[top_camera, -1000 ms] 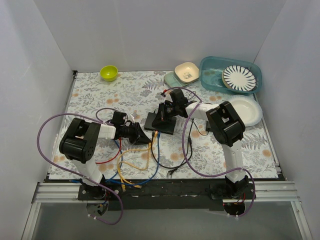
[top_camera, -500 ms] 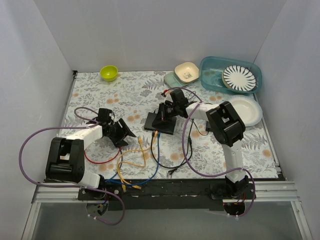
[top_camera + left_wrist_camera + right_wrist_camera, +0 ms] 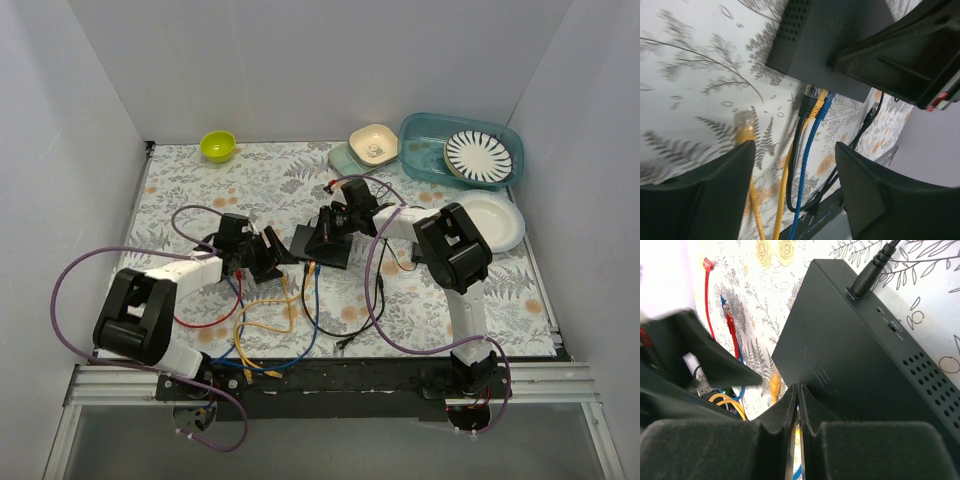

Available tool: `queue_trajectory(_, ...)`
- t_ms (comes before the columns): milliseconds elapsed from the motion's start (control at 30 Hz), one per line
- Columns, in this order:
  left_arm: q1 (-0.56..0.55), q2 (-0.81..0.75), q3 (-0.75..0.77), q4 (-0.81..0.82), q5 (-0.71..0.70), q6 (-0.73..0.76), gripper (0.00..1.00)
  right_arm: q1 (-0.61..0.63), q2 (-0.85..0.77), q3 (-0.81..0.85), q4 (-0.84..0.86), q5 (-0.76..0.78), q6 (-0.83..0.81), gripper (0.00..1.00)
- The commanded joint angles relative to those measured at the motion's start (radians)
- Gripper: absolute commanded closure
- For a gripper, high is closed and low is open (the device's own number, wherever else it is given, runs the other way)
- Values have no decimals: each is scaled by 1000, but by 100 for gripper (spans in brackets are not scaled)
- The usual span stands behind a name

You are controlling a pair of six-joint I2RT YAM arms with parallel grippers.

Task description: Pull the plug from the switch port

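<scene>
Floral table (image 3: 250, 180) w/ the switch (image 3: 332, 256) lying flat near its middle, port edge facing the arm bases, so the cables (image 3: 809, 165) run off twd the near edge. The right end effector (image 3: 797, 390) sits clenched, jaws pinched together on nothing, over the switch's top face, prob. pressing down so the box can't slide when a plug gets tugged. The left end effector (image 3: 795, 150) hangs low just off the port edge, released, jaws spread wide and aimed at the ports, touching no plug. Three are seated side by side: black plug (image 3: 806, 104), yellow plug (image 3: 817, 100), blue plug (image 3: 826, 104). A loose yellow connector (image 3: 744, 124) lies on the table apart from the switch, plugged into nothing. Next, I'd guess: close in square on one seated plug, squeeze its latch, pull straight out.
</scene>
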Motion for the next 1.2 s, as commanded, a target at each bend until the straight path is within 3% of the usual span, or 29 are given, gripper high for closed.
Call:
queue_trajectory(0,-86,106,33,156,70,-32,42,-3,38,-32,-149,137,-76,87)
queue_trajectory(167,-117,203,33,226,59,-40,53,-6,33,-29,-171,149,-88,88)
queue_trajectory(700,-116,307,50,245,-130,-84,60,-11,28,-46,-163,154,-81,88)
queue_trajectory(967,-116,347,44,277,-118,-73,69,-11,28,-55,-159,152,-81,88)
queue_trajectory(1167,-117,318,-10,344,-64,-47,66,-17,33,-52,-159,145,-82,88)
